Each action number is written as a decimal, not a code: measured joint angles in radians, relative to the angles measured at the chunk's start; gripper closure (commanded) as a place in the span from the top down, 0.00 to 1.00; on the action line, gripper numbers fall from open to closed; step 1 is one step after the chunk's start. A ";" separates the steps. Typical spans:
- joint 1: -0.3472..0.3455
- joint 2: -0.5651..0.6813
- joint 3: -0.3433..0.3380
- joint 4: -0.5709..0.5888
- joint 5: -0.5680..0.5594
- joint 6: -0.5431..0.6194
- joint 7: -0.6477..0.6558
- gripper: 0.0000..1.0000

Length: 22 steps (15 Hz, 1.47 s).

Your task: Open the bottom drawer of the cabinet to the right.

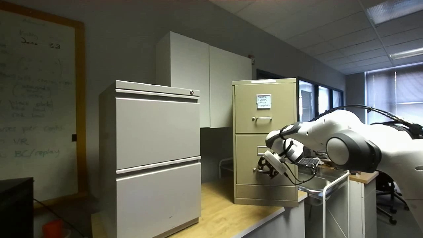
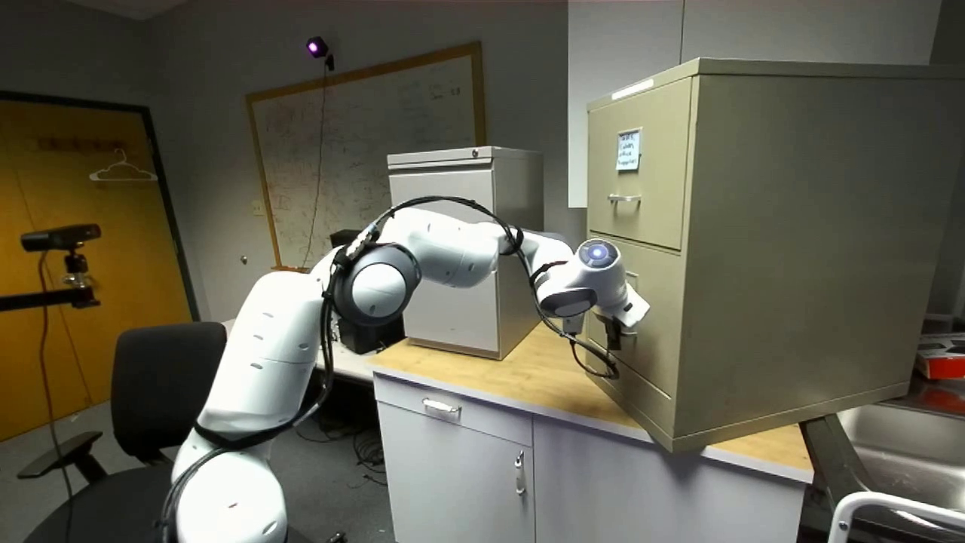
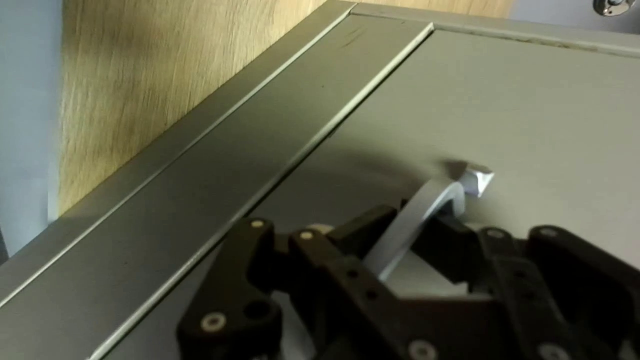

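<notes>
The tall tan cabinet (image 1: 233, 148) (image 2: 807, 226) stands on the wooden counter in both exterior views. Its bottom drawer (image 1: 246, 152) (image 2: 656, 324) looks flush with the cabinet front. The drawer fills much of the wrist view (image 3: 540, 125). Its silver pull (image 3: 407, 222) passes between my black fingers. My gripper (image 3: 419, 215) is shut on the pull, with one finger on each side of it. In the exterior views the gripper (image 1: 264, 170) (image 2: 614, 332) is tilted against the drawer front and hides much of the pull.
The upper drawer (image 1: 244, 109) with a white paper sheet (image 1: 263, 101) is shut. A light-grey two-drawer cabinet (image 1: 158, 132) stands on the counter (image 1: 224, 215) beside it. White cupboards (image 1: 190, 72) hang behind. A sink (image 2: 897, 445) and a white cart rail (image 1: 335, 185) are close by.
</notes>
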 measured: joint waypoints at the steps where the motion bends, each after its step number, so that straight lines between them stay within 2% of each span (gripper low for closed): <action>1: 0.002 -0.006 0.005 -0.013 0.000 0.022 -0.007 0.03; 5: 0.009 -0.033 0.023 -0.065 -0.015 0.085 -0.023 0.02; 8: 0.014 -0.093 0.037 -0.149 -0.015 0.112 -0.032 0.03; 22: 0.092 -0.474 0.100 -0.668 -0.013 0.308 -0.029 0.03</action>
